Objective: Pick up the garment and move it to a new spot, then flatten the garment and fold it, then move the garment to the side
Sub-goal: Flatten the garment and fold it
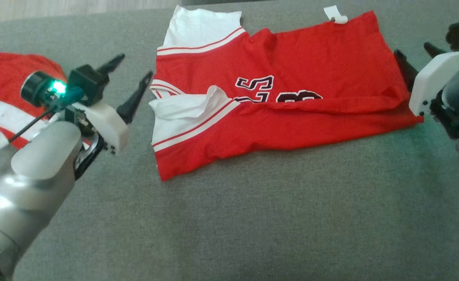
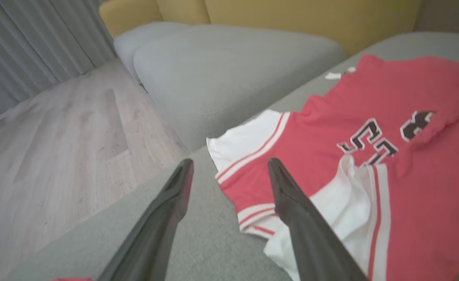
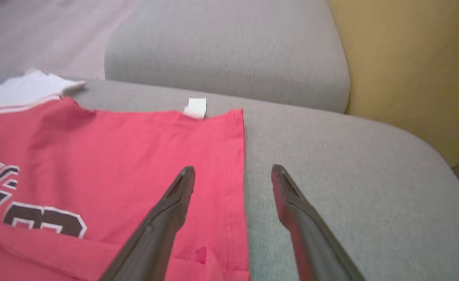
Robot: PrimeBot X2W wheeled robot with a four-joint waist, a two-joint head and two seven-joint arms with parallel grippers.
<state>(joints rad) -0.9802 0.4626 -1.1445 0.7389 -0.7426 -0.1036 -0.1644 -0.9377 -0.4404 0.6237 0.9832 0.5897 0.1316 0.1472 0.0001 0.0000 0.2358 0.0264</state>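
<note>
Left hand (image 1: 135,66) released, empty; red jersey (image 1: 311,66) sleeve end just beside fingertips. Right hand (image 1: 411,47) released, empty; jersey hem just beside it. Jersey lies part-folded on grey cushion (image 1: 253,214).

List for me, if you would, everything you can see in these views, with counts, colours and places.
jersey: one, red with white sleeves and black numerals, folded lengthwise, mid-cushion
tag: one, white, at the jersey's hem corner
second garment: one, red with white stripe, on the cushion behind the left arm
near cushion: one, grey, under both garments
far cushion: one, grey, beyond it
backrest: one, yellow, behind the cushions
floor: one, pale wood, beside the cushions
curtain: one, grey, bordering the floor
left gripper: one, dark fingers, open, by the sleeves
right gripper: one, dark fingers, open, at the hem edge
</note>
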